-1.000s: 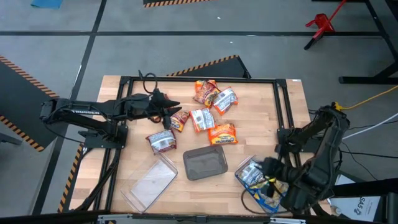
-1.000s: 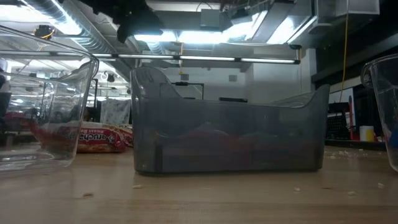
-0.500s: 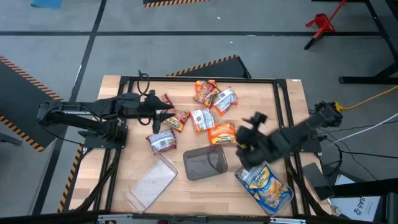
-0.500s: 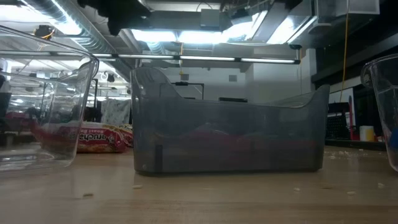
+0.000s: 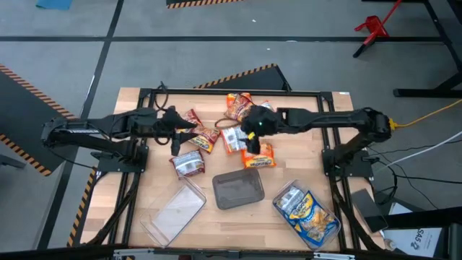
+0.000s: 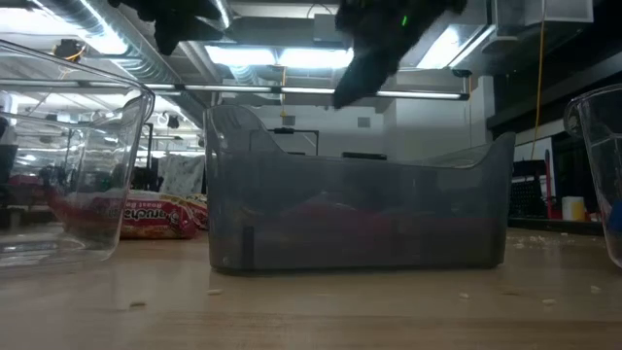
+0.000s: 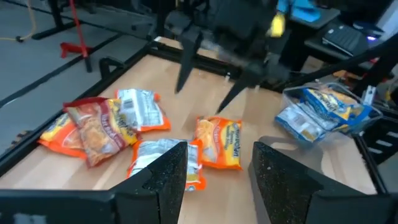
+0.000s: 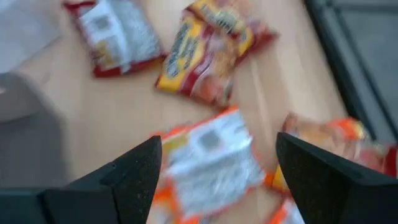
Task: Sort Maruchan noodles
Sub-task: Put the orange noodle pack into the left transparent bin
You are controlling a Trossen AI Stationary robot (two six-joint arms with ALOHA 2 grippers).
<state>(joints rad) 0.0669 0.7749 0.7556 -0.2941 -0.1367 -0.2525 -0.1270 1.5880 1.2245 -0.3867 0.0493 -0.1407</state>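
Right gripper (image 8: 217, 146) poised above the loose Maruchan noodles (image 5: 238, 107) scattered just beyond the grey tray (image 5: 238, 189), fingers spread wide and gripping nothing. Directly beneath: 1 white-faced packet (image 8: 208, 155) with orange edges, lying flat between the 2 fingers. Left gripper (image 5: 189, 133) likewise released and holding nothing, beyond the grey tray and off to its left, near 2 dark red packets (image 5: 204, 139).

Judged step: taking that white-faced packet.
- Lower straight down with the fingers straddling the packet.
- Close on a crinkled edge rather than pressing the flat face.
- Mind the orange packet (image 5: 258, 154) between the target and the grey tray, seemingly touching the target. Avoid pinching both.
- Lift only once the film bunches between the fingers. Slippery wrapper, likely to slide.
- Keep clear of the left arm, working close by.

About 8 packets loose beyond the grey tray. Blue packets (image 5: 307, 213) already sorted into a clear tray (image 5: 332, 230) to the grey tray's right.
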